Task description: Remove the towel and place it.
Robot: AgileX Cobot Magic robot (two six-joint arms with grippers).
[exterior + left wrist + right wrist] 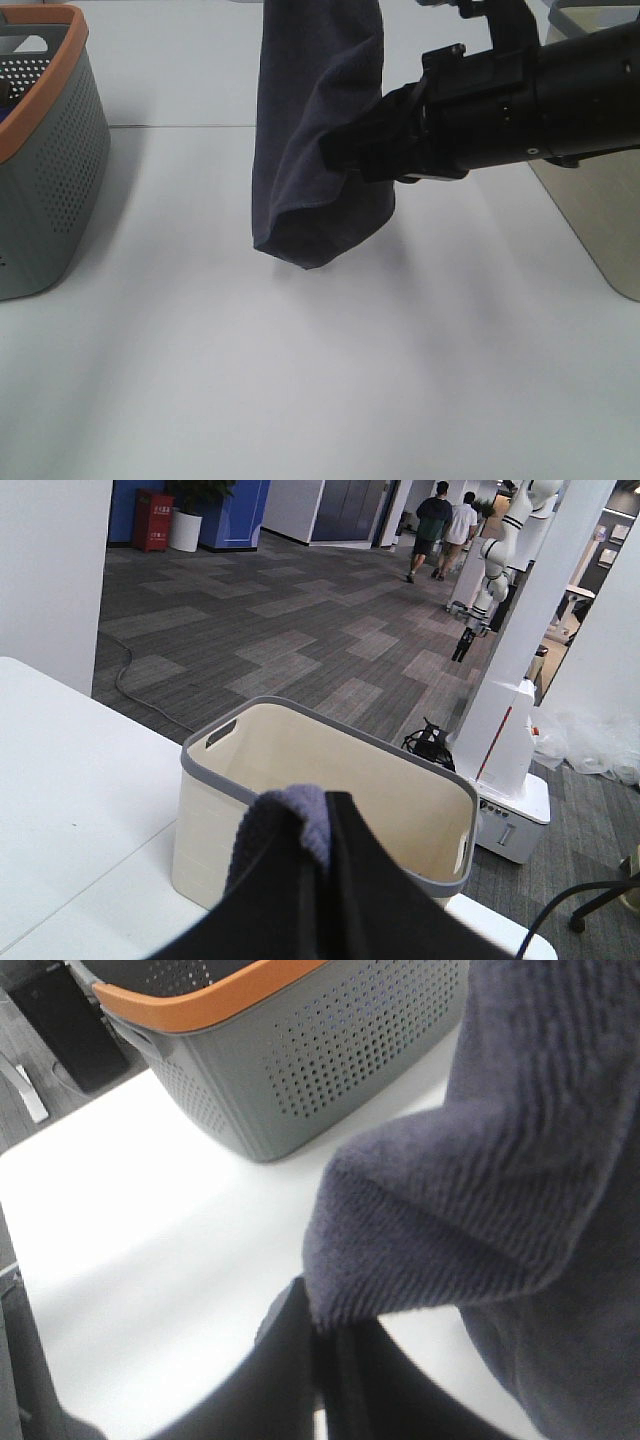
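Above the table [300, 390], right fingers [352, 150] pinch the hanging towel [305, 120].

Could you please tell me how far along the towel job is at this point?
Done: the towel is picked up and hangs in a long fold, its lower end close to the table. In hand: the left gripper pinches one part of it and the right gripper pinches its side. Left: it is not yet laid down anywhere, so placing and releasing remain.
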